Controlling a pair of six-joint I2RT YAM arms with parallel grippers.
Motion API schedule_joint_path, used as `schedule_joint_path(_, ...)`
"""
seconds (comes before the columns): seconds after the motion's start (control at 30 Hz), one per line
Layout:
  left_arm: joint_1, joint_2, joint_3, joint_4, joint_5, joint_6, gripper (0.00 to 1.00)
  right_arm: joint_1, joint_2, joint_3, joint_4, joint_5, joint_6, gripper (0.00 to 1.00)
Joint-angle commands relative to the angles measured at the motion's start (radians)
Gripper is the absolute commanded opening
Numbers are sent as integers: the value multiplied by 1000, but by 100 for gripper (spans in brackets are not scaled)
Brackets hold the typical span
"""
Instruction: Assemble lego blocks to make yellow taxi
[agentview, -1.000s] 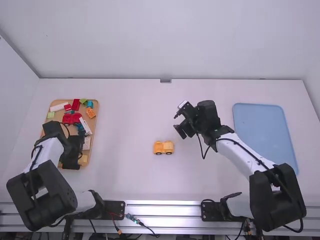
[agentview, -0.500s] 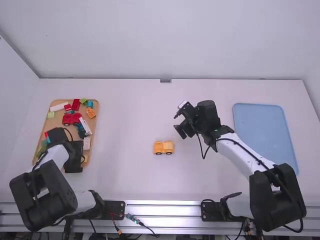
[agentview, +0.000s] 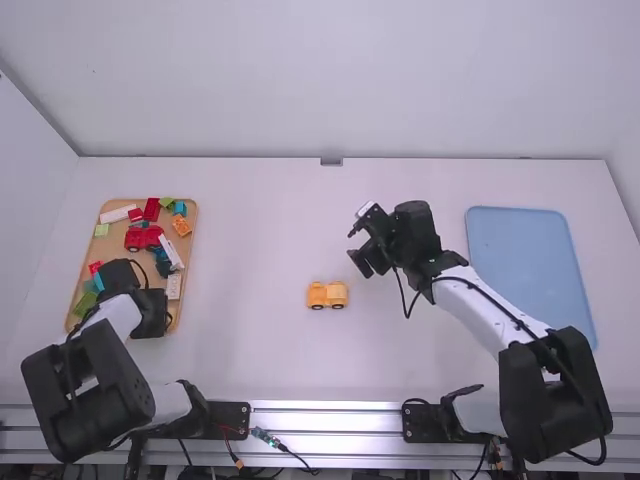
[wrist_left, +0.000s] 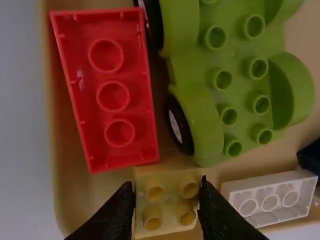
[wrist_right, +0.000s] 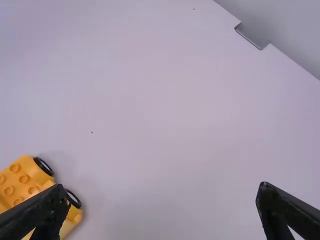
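— Saw the left gripper?

— Did. Spotted it at the near end of the tan tray in the high view. In its own wrist view, found it closed on the yellow block, with a fingertip against each side.

— Noticed anything around that block?

— Saw a red block and a green base with black wheels just beside it, plus a white block near, all in the tray.

— Checked the far half of the tray too?

— Yes. Found a red car there, with an orange block near it.

— Located the yellow car?

— Found it on the white table, wheels down, between the two arms and well apart from the tray.

— Looked at the right gripper?

— Saw it above the table, near the yellow car, beyond it and to its right in the high view. Found its fingers spread wide in its own wrist view, with one partly covering the car.

— Noted the blue tray?

— Saw it lying flat at the table's right side.
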Motion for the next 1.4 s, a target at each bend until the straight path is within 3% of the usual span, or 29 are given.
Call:
schedule_joint_path(0.0, -3, 10, -15, -6, -4, -2, 30, 1, -15, 27, -2, -2, 4, 99)
schedule_joint_path(0.07, -2, 10, -15, -7, 2, -1, 36, 1, -15, 27, -3, -2, 4, 99)
schedule_joint_path(0.13, -3, 10, -15, -7, 3, -2, 58, 1, -15, 27, -5, -2, 4, 99)
schedule_joint_path(0.2, -2, 10, -15, -7, 3, -1, 88, 1, -15, 27, -6, -2, 4, 99)
schedule_joint_path(0.3, -3, 10, -15, -7, 3, 4, 96, 1, -15, 27, -6, -1, 3, 99)
schedule_joint_path(1.37, -3, 10, 10, -40, 40, -24, 99, 1, -15, 27, -5, -1, 3, 99)
